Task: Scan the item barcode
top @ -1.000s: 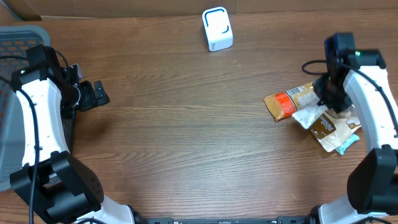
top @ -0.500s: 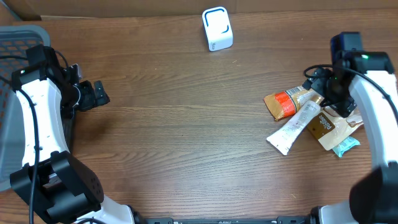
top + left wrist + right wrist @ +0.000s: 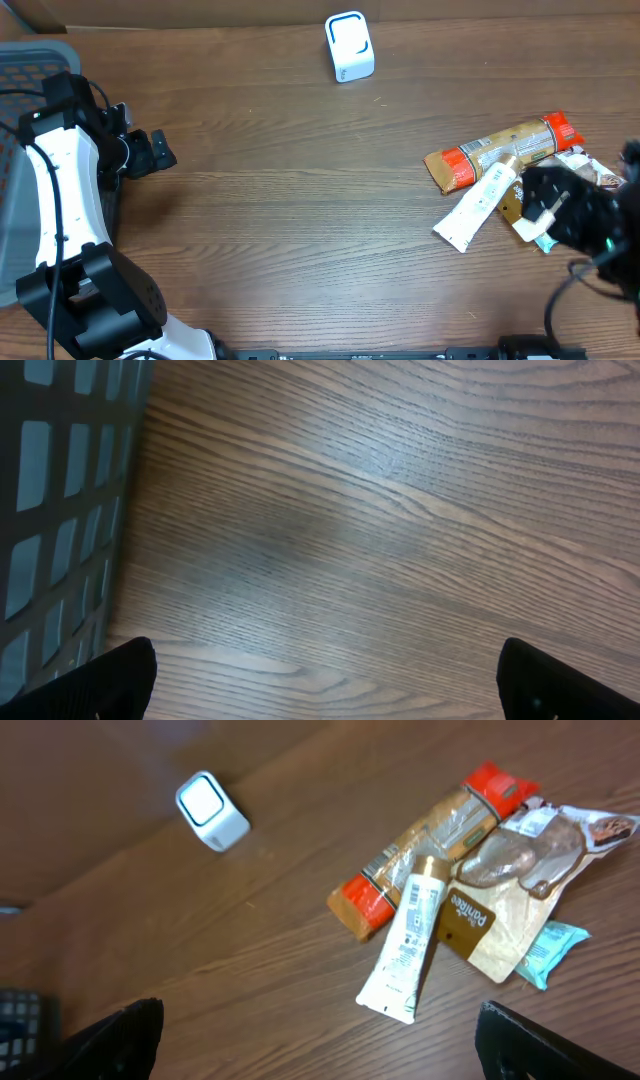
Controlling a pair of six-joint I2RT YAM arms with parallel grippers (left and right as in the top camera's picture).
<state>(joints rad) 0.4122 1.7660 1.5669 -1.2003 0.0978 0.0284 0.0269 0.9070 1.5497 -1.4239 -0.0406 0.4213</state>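
The white gold-capped plastic tube (image 3: 478, 205) is seen lying flat on the brown wooden table (image 3: 300, 220), well right of the white blue-trimmed cube scanner (image 3: 349, 46). Further right of the scanner, the right gripper (image 3: 325, 1035) is spread wide, empty; far left, the left gripper (image 3: 330, 675) is likewise wide.

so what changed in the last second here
The right gripper let go of the white tube, which now lies on the table, one end against the snack packets. The gripper pulled back from the pile toward the table's near edge, jaws open. The left gripper, scanner and packets stayed put.
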